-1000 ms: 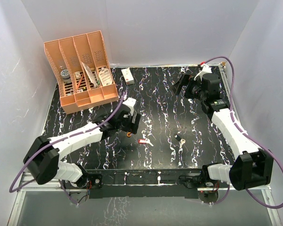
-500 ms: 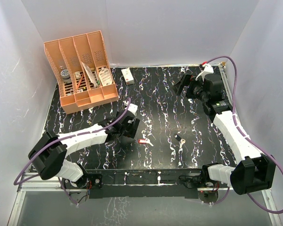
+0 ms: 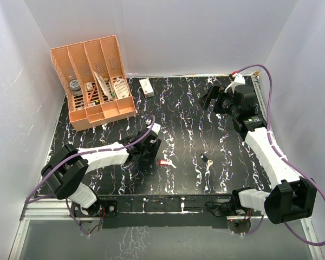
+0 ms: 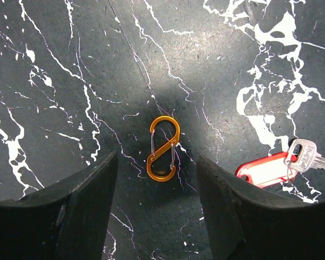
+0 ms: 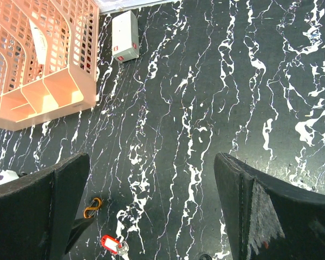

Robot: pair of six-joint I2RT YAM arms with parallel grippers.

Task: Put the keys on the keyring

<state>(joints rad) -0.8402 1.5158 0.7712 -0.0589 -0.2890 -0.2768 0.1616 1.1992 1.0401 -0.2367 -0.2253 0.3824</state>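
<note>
The keyring [image 4: 163, 148] is a small orange S-shaped clip lying flat on the black marbled table [image 4: 54, 65]. My left gripper [image 4: 156, 195] is open just above it, one finger on each side, touching nothing. In the top view the left gripper [image 3: 149, 153] covers the clip. The red-headed key [image 4: 264, 169] lies just right of the clip, and also shows in the top view [image 3: 163, 162]. The black-headed key [image 3: 206, 160] lies further right. My right gripper [image 3: 210, 97] is open and empty at the far right; its view shows the clip [image 5: 92, 207] and the red key [image 5: 110, 243].
An orange file organiser [image 3: 92, 81] with small items stands at the back left. A small white box [image 3: 147, 87] lies beside it near the back edge. White walls enclose the table on three sides.
My left arm has moved nearer and lower, bringing its open gripper down over the keyring. The right arm has shifted only slightly. The keys have not moved.
</note>
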